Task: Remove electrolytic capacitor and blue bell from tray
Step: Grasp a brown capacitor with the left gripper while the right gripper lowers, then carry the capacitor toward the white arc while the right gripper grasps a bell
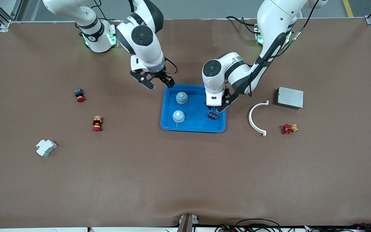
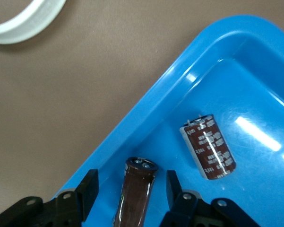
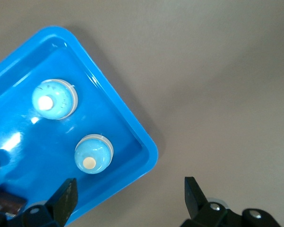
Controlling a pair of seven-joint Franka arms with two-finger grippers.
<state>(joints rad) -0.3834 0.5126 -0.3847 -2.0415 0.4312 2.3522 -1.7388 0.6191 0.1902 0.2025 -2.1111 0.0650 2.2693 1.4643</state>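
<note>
Left end effector spread astride upright capacitor, lying capacitor's print unreadable, right end effector spread over tray corner

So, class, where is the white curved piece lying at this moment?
In the front view the white curved piece lies on the table between the blue tray and the red valve, toward the left arm's end.

White arms, black joints, cables
</note>
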